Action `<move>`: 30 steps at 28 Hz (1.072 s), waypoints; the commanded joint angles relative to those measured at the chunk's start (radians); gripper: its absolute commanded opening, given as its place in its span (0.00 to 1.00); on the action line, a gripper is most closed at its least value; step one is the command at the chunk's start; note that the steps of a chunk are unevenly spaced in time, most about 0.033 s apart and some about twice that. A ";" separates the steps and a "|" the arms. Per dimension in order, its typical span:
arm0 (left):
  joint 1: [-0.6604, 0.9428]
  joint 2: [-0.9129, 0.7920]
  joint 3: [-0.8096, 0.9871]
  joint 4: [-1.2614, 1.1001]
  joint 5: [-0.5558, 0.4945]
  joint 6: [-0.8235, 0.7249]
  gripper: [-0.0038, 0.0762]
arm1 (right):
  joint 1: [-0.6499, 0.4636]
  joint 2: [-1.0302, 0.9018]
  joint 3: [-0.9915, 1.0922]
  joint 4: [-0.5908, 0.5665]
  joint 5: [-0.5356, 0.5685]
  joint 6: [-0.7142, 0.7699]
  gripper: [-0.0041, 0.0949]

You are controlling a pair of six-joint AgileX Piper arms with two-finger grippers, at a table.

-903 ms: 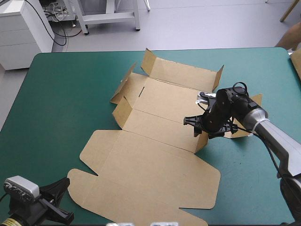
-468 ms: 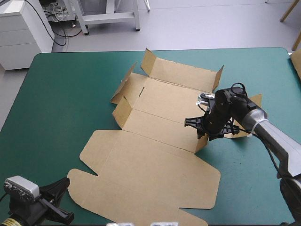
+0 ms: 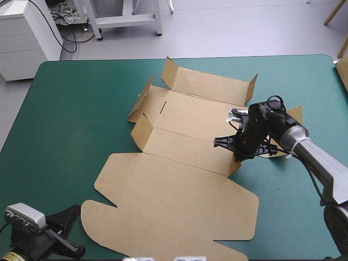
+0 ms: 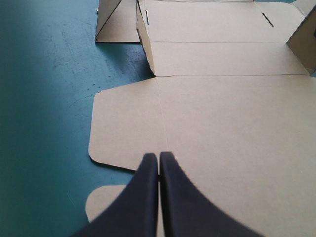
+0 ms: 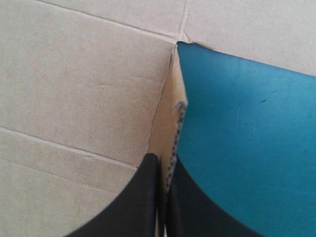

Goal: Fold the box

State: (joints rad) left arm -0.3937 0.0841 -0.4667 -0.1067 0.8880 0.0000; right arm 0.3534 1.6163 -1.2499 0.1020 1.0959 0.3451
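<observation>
The left gripper [image 4: 159, 163] had its black fingers pressed together in one pointed arch, the tip showing against the near panel of the brown box [image 4: 227, 113]. The box lay spread on the teal-green cover [image 4: 44, 98], that panel flat, while a side wall [image 4: 146, 44] farther off stood raised.

Has tugged the box [image 3: 190, 117] by the wall [image 5: 167, 123] between the fingers of the right gripper [image 5: 163, 163]; has slid its flat lid [image 3: 168, 206] slightly toward those fingers.

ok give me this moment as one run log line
box: mostly flat, far wall raised | right gripper: shut on right side flap | left gripper: shut, by box's near-left corner
</observation>
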 commanded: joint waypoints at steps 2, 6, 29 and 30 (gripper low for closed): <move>-0.006 0.015 -0.033 -0.012 -0.070 0.000 0.04 | -0.005 -0.035 -0.027 -0.108 -0.010 -0.065 0.02; -0.006 0.015 -0.033 -0.012 -0.070 0.000 0.04 | -0.007 -0.030 -0.043 -0.232 -0.013 -0.140 0.02; -0.006 0.015 -0.031 -0.012 -0.076 0.000 0.04 | 0.136 0.343 -0.659 -0.243 0.074 -0.888 0.02; -0.006 0.015 -0.031 -0.012 -0.076 0.000 0.04 | 0.185 0.356 -0.671 -0.247 0.074 -0.918 0.02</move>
State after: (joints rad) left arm -0.3937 0.0841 -0.4667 -0.1067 0.8871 0.0000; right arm 0.4817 2.0135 -1.8718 -0.1135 1.1815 -0.5072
